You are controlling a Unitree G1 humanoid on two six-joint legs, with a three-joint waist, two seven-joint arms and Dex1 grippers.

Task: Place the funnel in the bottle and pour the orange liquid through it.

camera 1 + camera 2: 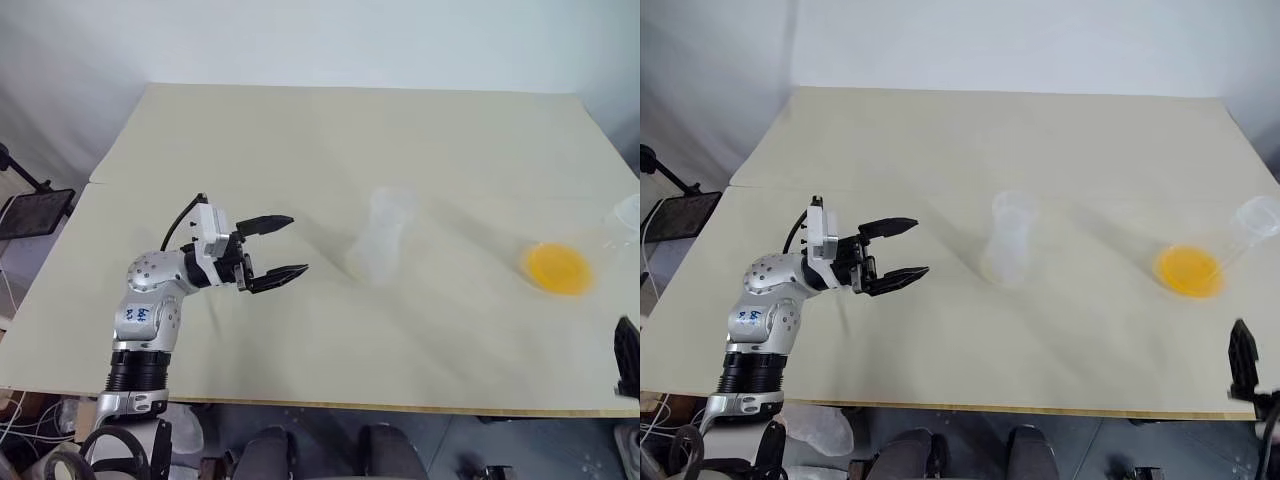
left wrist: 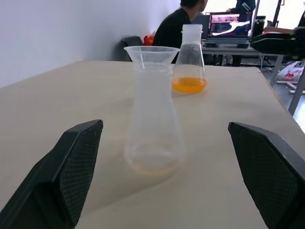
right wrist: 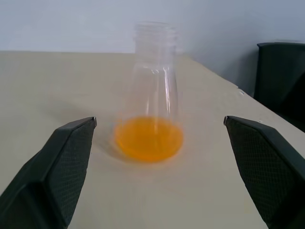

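The orange flask (image 3: 148, 114) is standing upright straight ahead of the gaping, empty right gripper (image 3: 157, 157), nearer it than the gaping left gripper (image 1: 270, 250), which is facing the funnel-topped bottle (image 2: 153, 119).

The black two-fingered right gripper (image 1: 1243, 365) is cut off at the picture's edge; the seated dark-clothed person (image 2: 178, 26) is partly hidden behind the flasks.

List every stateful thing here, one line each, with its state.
funnel: seated in the bottle's neck.
bottle: upright on the table, nearly empty.
flask: upright, uncapped, holding the orange liquid.
left gripper: open, empty.
right gripper: open, empty.
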